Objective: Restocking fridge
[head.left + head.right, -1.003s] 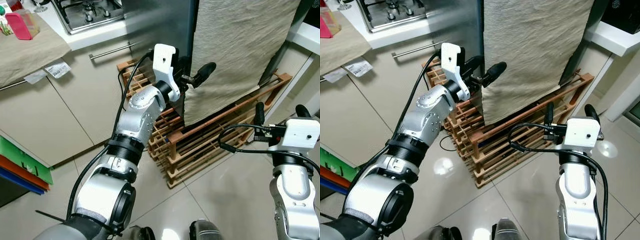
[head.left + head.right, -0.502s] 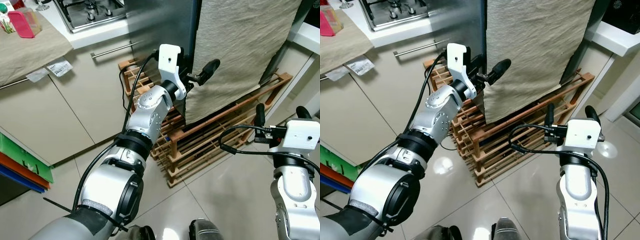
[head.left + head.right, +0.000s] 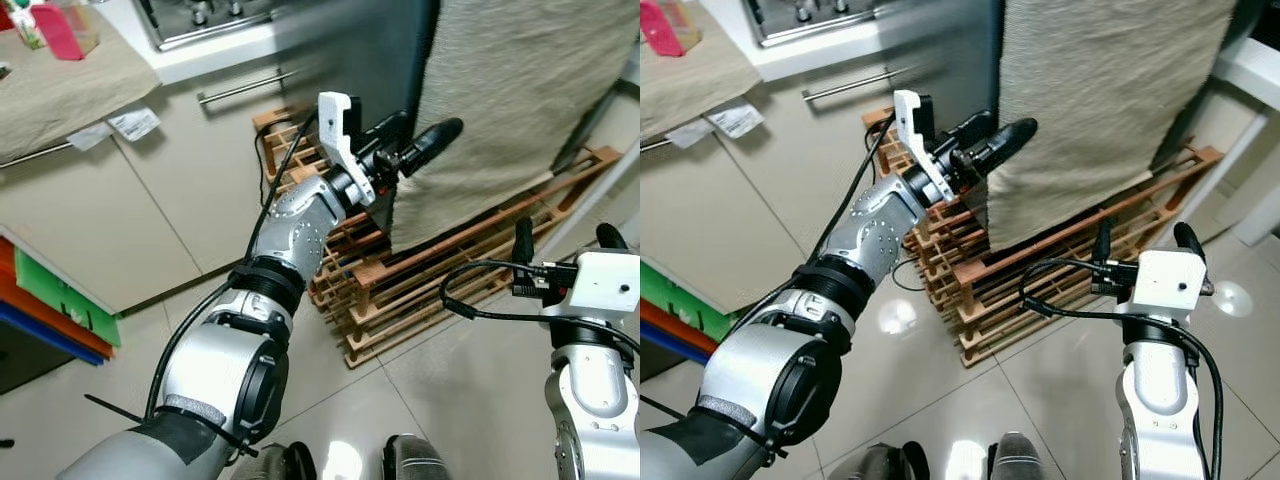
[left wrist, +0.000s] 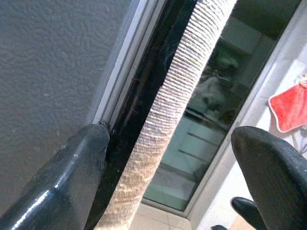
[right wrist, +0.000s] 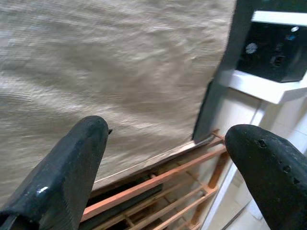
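Through the left wrist camera I see my left pincer (image 4: 170,177) spread wide, one black finger at the lower left of the frame, the other at the lower right. Between them the edge of a beige woven cloth (image 4: 177,96) runs from top centre down to the bottom. A grey textured fridge panel (image 4: 53,57) fills the upper left, with a dark gap (image 4: 144,86) beside the cloth. A red item (image 4: 288,103) sits at the right edge.

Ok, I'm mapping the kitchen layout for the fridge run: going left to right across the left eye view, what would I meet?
Green and orange folders → cream cabinet door → left gripper at the fridge door's edge → beige cloth hanging on the door → right gripper, low on the right.
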